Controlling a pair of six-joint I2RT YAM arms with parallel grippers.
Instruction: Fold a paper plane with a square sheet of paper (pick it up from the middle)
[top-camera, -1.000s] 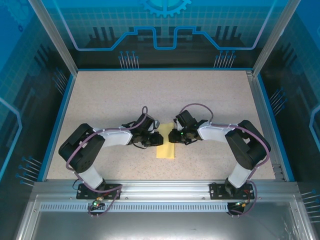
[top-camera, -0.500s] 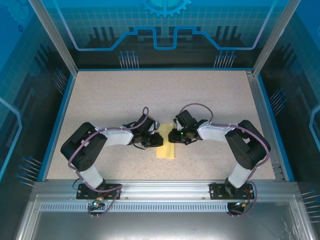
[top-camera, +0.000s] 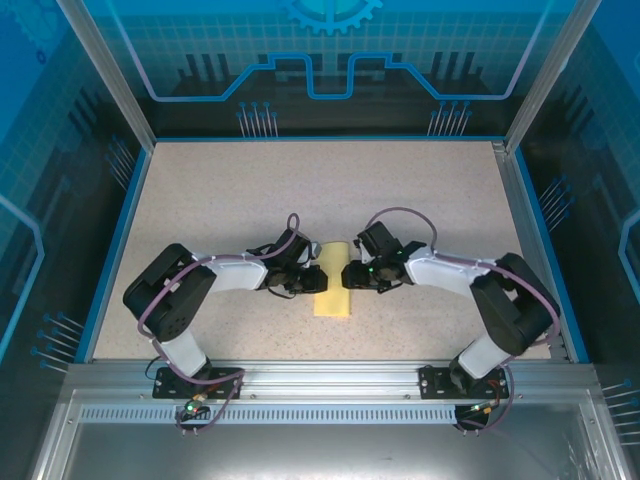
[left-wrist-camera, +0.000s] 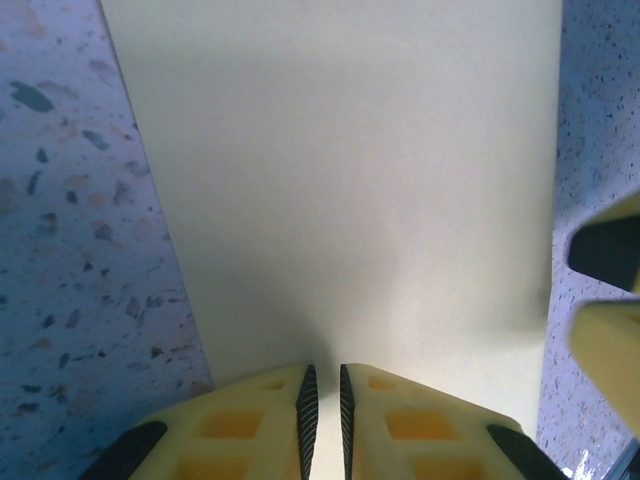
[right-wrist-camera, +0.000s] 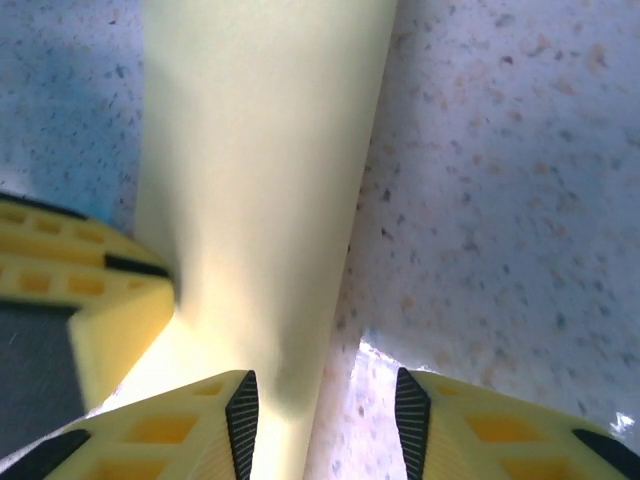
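Left tool (left-wrist-camera: 325, 385) pinches the square sheet of paper (left-wrist-camera: 350, 180), right tool (right-wrist-camera: 322, 400) gapes astride its edge — one uneven tug could skew the crease.

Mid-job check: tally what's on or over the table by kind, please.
Pale yellow paper sheet: 1
Grippers: 2 (left gripper, right gripper)
Total: 3
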